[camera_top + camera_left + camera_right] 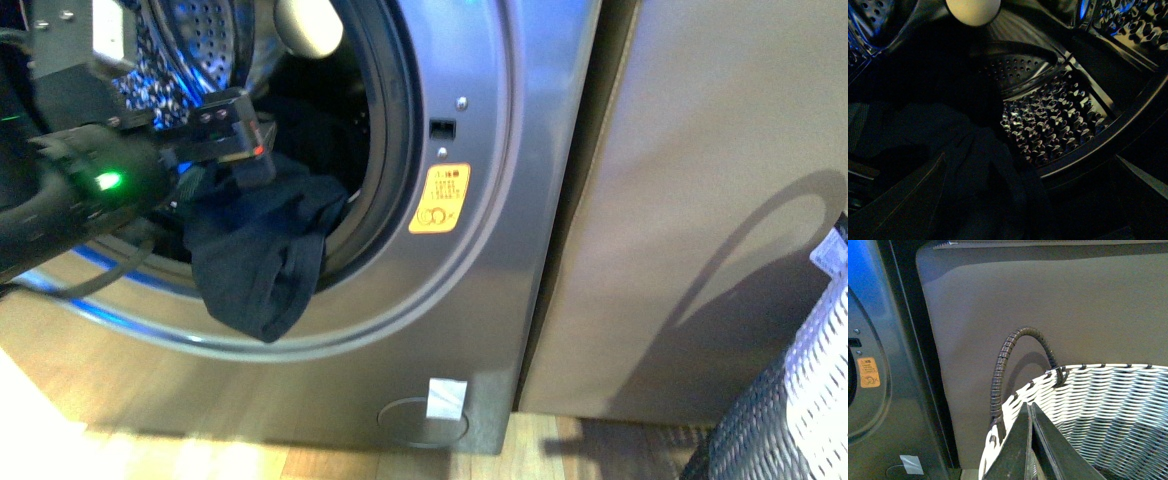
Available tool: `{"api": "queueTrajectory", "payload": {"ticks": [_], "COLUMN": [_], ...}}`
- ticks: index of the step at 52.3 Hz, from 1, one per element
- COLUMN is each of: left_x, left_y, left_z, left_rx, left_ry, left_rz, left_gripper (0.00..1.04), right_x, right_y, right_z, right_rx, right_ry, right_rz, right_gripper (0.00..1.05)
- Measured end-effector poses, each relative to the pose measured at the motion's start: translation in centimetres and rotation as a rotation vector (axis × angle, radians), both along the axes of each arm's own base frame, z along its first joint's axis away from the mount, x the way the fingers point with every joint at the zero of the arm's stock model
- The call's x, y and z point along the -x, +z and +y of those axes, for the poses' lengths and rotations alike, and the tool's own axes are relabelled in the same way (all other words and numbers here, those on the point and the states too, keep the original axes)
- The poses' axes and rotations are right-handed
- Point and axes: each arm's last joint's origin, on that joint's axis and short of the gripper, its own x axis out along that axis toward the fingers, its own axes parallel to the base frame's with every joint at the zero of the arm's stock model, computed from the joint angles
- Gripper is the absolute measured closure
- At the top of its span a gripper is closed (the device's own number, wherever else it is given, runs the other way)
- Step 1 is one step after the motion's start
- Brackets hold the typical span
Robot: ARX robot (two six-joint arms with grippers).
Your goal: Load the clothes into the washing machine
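Observation:
The silver-grey washing machine (480, 300) stands with its porthole exposed. The dark navy clothes (265, 255) hang over the lower rim of the porthole, partly inside the drum and partly outside. My left gripper (245, 140) reaches into the opening just above them. The left wrist view is dim; there my left gripper (1030, 157) is open over the clothes (948, 165), with the perforated drum (1048, 130) behind. My right gripper (1029, 407) is shut on nothing, held over a white woven basket (1098, 405), and is out of the front view.
A beige-grey panel (700, 200) stands right of the machine. The basket (800, 400) sits at the lower right on the wooden floor (300, 460). Its dark handle (1003, 365) arches up near my right gripper. A pale rounded object (310, 25) shows at the porthole's top.

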Motion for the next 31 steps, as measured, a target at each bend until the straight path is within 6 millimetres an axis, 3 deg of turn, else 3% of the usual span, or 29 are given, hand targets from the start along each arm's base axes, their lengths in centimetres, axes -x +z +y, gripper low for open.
{"api": "queueTrajectory", "payload": {"ticks": [31], "left_x": [6.0], "left_y": [6.1], "left_z": [-0.2], "left_rx": [-0.002], "left_ry": [-0.052], "left_rz": [-0.076], "left_gripper": [0.07], "right_x": [0.0], "right_y": [0.0], "right_z": [0.0], "right_rx": [0.0], "right_ry": [0.0], "right_rz": [0.0], "right_gripper": [1.02]}}
